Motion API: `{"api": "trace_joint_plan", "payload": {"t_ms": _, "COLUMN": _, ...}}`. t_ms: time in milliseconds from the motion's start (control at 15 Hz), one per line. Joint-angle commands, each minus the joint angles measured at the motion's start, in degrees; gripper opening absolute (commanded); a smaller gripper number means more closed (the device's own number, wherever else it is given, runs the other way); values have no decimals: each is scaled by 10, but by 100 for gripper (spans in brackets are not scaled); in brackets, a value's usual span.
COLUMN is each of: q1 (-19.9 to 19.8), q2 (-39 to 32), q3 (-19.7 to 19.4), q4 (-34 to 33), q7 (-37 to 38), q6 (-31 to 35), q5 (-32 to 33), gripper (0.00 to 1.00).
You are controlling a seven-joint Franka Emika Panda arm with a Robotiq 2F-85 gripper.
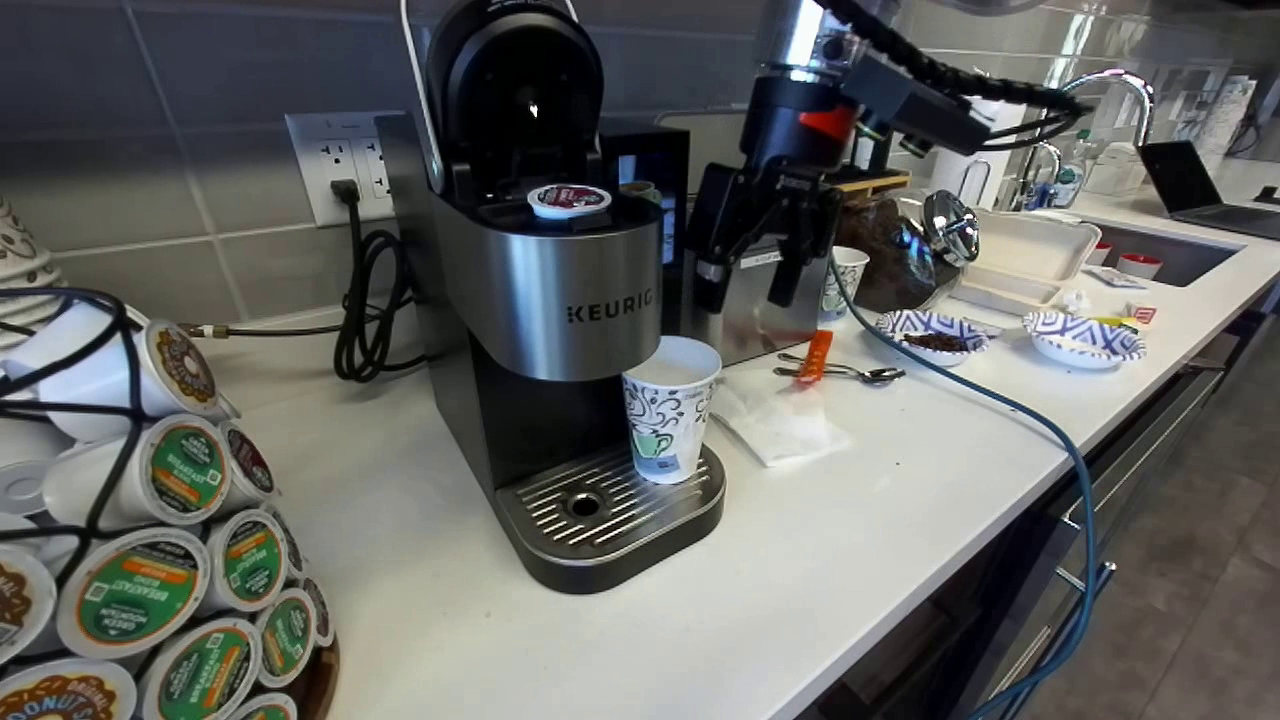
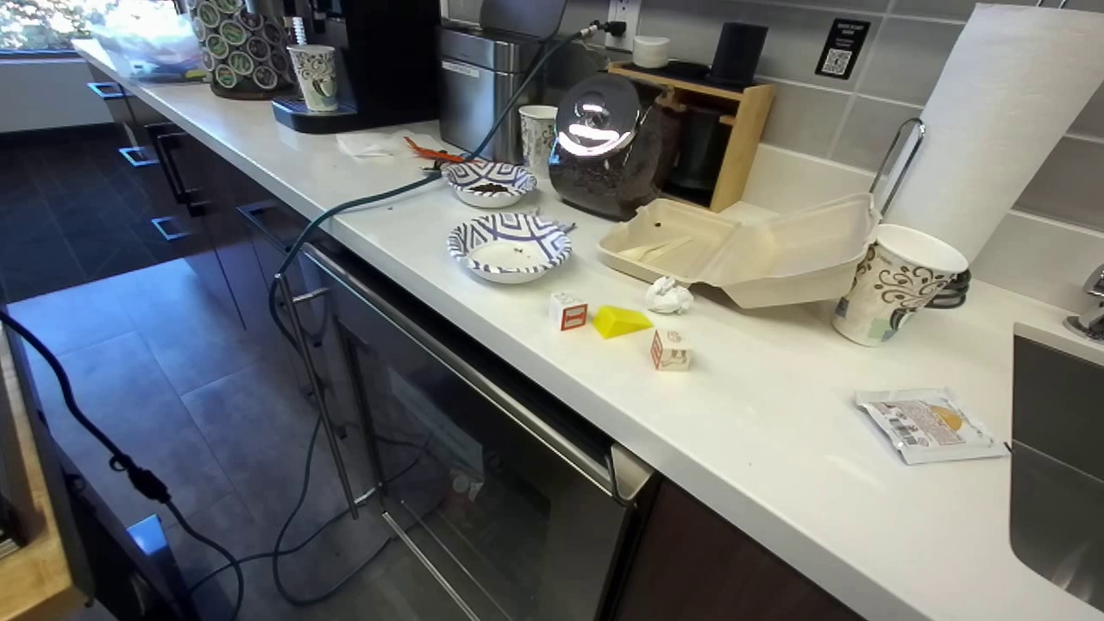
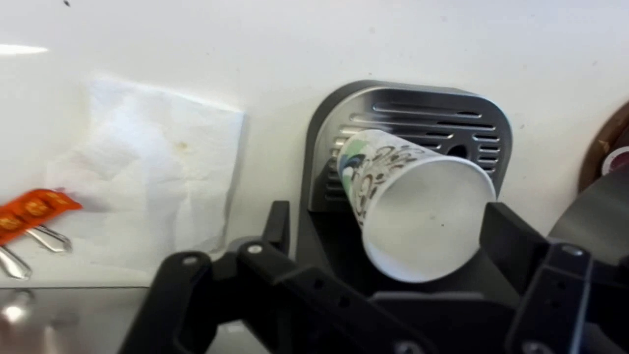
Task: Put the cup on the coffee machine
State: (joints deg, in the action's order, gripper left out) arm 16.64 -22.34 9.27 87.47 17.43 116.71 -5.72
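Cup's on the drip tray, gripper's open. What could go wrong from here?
Closest risk: the open gripper could brush the cup, whose narrow base might let it tip. The cup also stands toward one side of the drip tray, beside the drain hole, so a brew might partly miss it. And the lid of the coffee machine is up, so a wide swing may catch it.

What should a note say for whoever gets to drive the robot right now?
Gripper: open, holding nothing.
Paper cup: upright, off-centre on the metal drip tray of the Keurig coffee machine.
Done: the cup is on the machine.
To do: the job looks finished; probably just back the gripper away without bumping the cup.
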Motion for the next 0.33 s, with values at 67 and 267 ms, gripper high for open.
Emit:
{"api": "trace_joint_plan", "payload": {"t_ms": 67, "q1": 11, "q2": 134, "q3": -25, "q4": 165, "q7": 128, "q6": 48, "q5": 59, "gripper": 100}}
{"api": "trace_joint_plan", "payload": {"t_ms": 267, "q1": -5, "q2": 110, "q3": -12, "q4": 130, "q7": 111, "q6": 50, "q5": 55, "gripper": 100}}
